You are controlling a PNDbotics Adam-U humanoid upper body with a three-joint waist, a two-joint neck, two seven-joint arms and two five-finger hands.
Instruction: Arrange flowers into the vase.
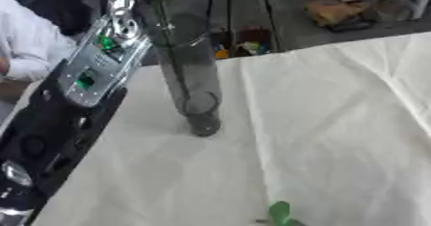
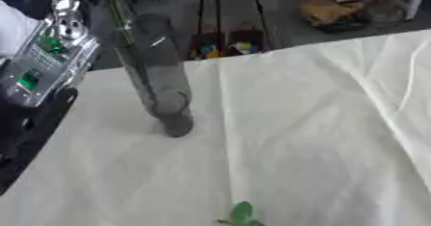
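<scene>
Here, in the left eye view, the robot's left arm (image 1: 80, 83) stretches along the left edge, black with a silver forearm, and no hand shows, so its fingers cannot be told. The grey vase (image 1: 192, 83) stands tilted on the white-clothed surface (image 1: 336, 124), a stem inside. In the right eye view, a green leaf (image 2: 242, 213) lies at the lower edge.

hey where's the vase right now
The vase stands on the white tablecloth toward the table's far left, just right of the robot's left arm, with a green leaf at the near edge.
</scene>
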